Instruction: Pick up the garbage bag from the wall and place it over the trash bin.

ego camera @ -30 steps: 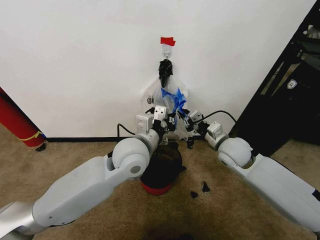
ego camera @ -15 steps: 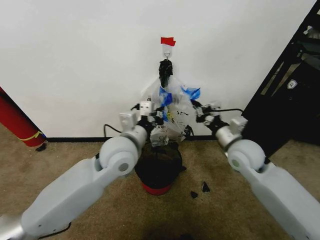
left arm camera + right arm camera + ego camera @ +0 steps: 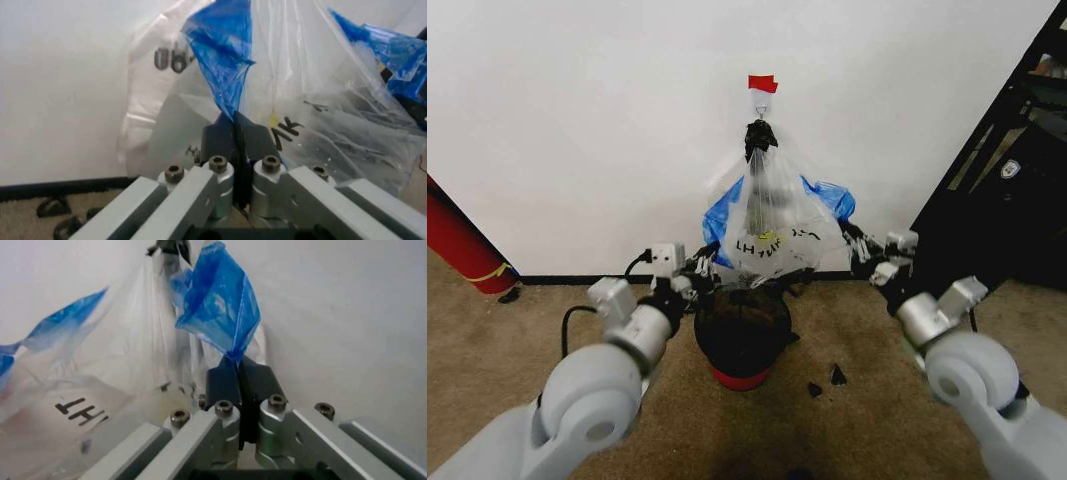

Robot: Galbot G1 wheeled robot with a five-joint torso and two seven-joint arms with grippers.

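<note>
Head view: the garbage bag hangs by its black-tied top from the small hook on the wall, under a strip of red tape, with its lower part drawn wide just above the trash bin on the carpet. The left gripper and the right gripper each hold a blue patch at opposite sides of the bag — so the grasp looks made, while unhooking the bag and fitting it over the bin's rim are not yet done.

The wrist views settle what the head view leaves vague: the left gripper's black pads are closed on a twisted blue strip, and the right gripper's are closed on another blue flap. Only the head view places bag, hook and bin together — the mouth sits above the bin, not around it.
</note>
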